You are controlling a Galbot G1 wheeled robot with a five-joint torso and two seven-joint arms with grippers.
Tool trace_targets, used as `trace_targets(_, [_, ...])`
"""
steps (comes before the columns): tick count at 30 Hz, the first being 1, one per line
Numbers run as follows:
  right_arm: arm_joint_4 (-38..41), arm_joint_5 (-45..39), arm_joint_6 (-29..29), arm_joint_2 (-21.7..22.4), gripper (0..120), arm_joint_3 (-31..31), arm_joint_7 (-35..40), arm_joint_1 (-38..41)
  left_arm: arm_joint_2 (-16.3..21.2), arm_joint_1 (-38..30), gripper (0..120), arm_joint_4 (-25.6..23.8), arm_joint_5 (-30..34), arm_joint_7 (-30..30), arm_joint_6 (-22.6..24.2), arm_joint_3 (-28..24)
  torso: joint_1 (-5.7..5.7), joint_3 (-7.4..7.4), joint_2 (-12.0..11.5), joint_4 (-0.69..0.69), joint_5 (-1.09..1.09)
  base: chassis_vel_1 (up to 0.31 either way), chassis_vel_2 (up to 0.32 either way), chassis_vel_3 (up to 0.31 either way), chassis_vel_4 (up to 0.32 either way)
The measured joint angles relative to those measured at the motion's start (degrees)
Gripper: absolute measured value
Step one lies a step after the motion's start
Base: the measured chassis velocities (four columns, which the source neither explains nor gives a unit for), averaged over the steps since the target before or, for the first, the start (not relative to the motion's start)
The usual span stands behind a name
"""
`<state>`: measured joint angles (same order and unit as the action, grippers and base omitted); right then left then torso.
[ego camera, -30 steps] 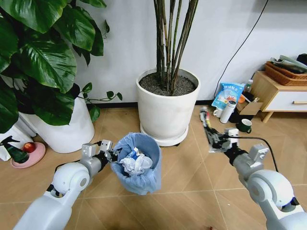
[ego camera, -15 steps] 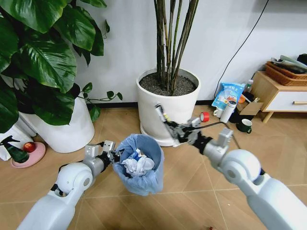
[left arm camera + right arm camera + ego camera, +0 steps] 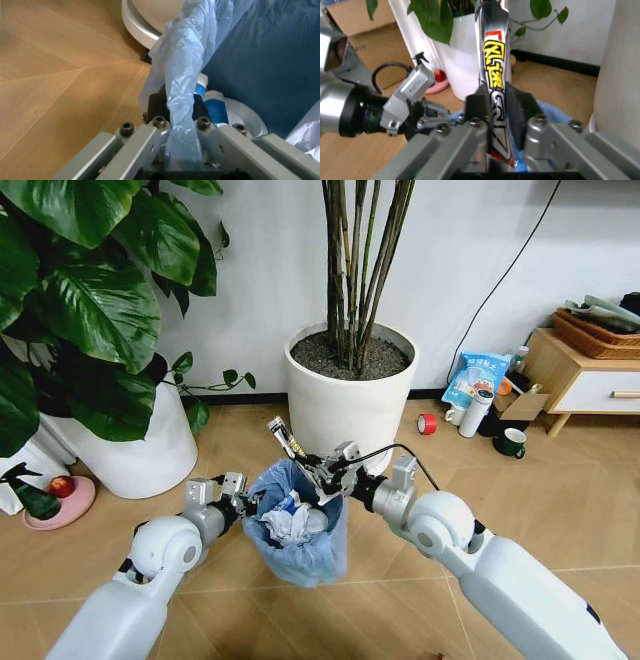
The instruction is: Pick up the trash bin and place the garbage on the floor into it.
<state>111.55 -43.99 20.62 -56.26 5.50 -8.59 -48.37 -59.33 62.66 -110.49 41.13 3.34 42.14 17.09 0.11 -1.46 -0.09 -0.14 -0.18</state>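
The trash bin [image 3: 298, 545], lined with a crinkly light blue bag, hangs just above the floor [image 3: 400, 560] in front of me. My left gripper [image 3: 238, 492] is shut on its left rim; the left wrist view shows the bag's rim [image 3: 182, 75] pinched in the left gripper [image 3: 177, 112]. My right gripper [image 3: 318, 472] is over the bin's opening, starting to open around a thin red-dark wrapper [image 3: 285, 438] that sticks up and to the left. Up close the wrapper [image 3: 492, 56] stands upright in the right gripper [image 3: 495, 101]. Crumpled white tissues [image 3: 290, 523] lie inside the bin.
A large white plant pot [image 3: 350, 410] stands right behind the bin, and another white pot [image 3: 140, 450] stands at the left under big leaves. A red tape roll [image 3: 427, 423], a mug [image 3: 512, 442] and a wooden cabinet [image 3: 585, 375] are at the right; a green spray bottle [image 3: 30, 498] is far left.
My right arm has swung left with the wrapper, from the right side to above the bin. The left gripper keeps its hold, and the bin has shifted slightly right.
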Motion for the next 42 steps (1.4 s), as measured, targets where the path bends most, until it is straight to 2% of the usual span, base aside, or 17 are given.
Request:
trace_targets(1, [0.00,0.00,0.00,0.00,15,0.00,0.00,0.00,0.00,0.00,0,0.00,0.00,0.00,0.00,0.00,0.00,0.00,0.00,0.00,0.00,0.000,0.000,0.000,0.000])
trace_targets(3, [-0.42,0.18,0.14,-0.80,26,0.64,0.63,0.36,-0.11,-0.17,0,0.23,0.01,-0.08,0.00,0.07,0.00,0.00,0.00,0.00,0.00,0.000,0.000,0.000,0.000])
trace_targets(5, [-0.57,0.25,0.16,-0.98,30,0.79,0.73,0.51,-0.14,-0.23,0,0.27,0.02,-0.11,0.00,0.10,0.00,0.00,0.00,0.00,0.00,0.000,0.000,0.000,0.000])
trace_targets(8, [-1.27,0.94,0.18,-1.51,41,1.08,0.86,1.23,-0.14,-0.41,0,0.39,0.07,-0.21,0.00,0.25,0.00,0.00,0.00,0.01,0.00,0.000,0.000,0.000,0.000])
trace_targets(10, [-1.44,1.03,0.18,-1.73,53,1.08,1.12,1.46,-0.12,-0.49,0,0.52,0.11,-0.27,0.00,0.35,0.00,0.00,0.00,0.01,0.00,0.000,0.000,0.000,0.000])
trace_targets(13, [-1.46,1.03,0.18,-1.83,59,0.82,1.50,1.45,-0.12,-0.52,0,0.65,0.12,-0.30,0.00,0.40,0.00,0.00,0.00,0.00,0.00,0.000,0.000,0.000,0.000])
trace_targets(14, [-1.46,1.03,0.15,-1.87,66,0.17,2.05,1.14,-0.13,-0.54,0,0.70,0.12,-0.33,0.00,0.44,0.00,0.00,0.00,0.01,0.00,0.000,0.000,0.000,0.000])
trace_targets(15, [-1.46,1.03,0.15,-1.87,66,0.17,2.05,1.14,-0.13,-0.54,0,0.70,0.12,-0.33,0.00,0.44,0.00,0.00,0.00,0.01,0.00,0.000,0.000,0.000,0.000])
trace_targets(17, [-1.43,1.12,0.09,-1.71,78,-1.70,2.53,-0.19,-0.15,-0.56,0,0.81,0.12,-0.40,0.00,0.57,0.00,0.00,0.00,0.01,0.01,0.000,0.000,0.000,0.000])
trace_targets(19, [-1.37,1.26,0.07,-1.53,81,-2.51,2.57,-0.73,-0.16,-0.57,0,0.83,0.12,-0.42,0.00,0.62,0.00,0.00,0.00,0.01,0.00,0.000,0.000,0.000,0.000])
trace_targets(22, [-1.01,1.71,-0.02,-0.95,94,-5.38,2.72,-2.68,-0.16,-0.54,0,0.87,0.12,-0.52,0.00,0.84,0.00,0.00,0.00,0.00,0.01,0.000,0.000,0.000,0.000])
trace_targets(25, [-0.87,2.13,-0.73,-0.78,100,-7.54,3.93,-4.25,-0.17,-0.26,0,0.84,0.12,-0.55,0.00,1.18,0.00,0.00,0.00,0.00,0.01,0.000,0.000,0.000,0.000])
trace_targets(30, [-0.53,2.71,-1.21,-0.94,100,-10.94,5.93,-6.68,-0.25,0.39,0,0.50,0.07,-0.55,0.00,1.89,0.00,0.00,0.00,0.01,0.01,0.000,0.000,0.000,0.000])
trace_targets(33, [1.62,0.52,1.08,-1.57,100,-15.40,8.19,-10.45,0.06,1.01,0,0.05,0.01,-0.59,0.00,2.45,-0.01,0.00,0.00,0.01,0.01,0.000,0.000,0.000,0.000])
trace_targets(42, [4.22,2.11,2.67,-3.62,100,-24.37,8.58,-19.41,0.23,1.54,0,-0.52,-0.02,-0.69,0.00,2.97,-0.01,0.00,0.01,0.00,0.00,0.000,0.000,0.000,0.000])
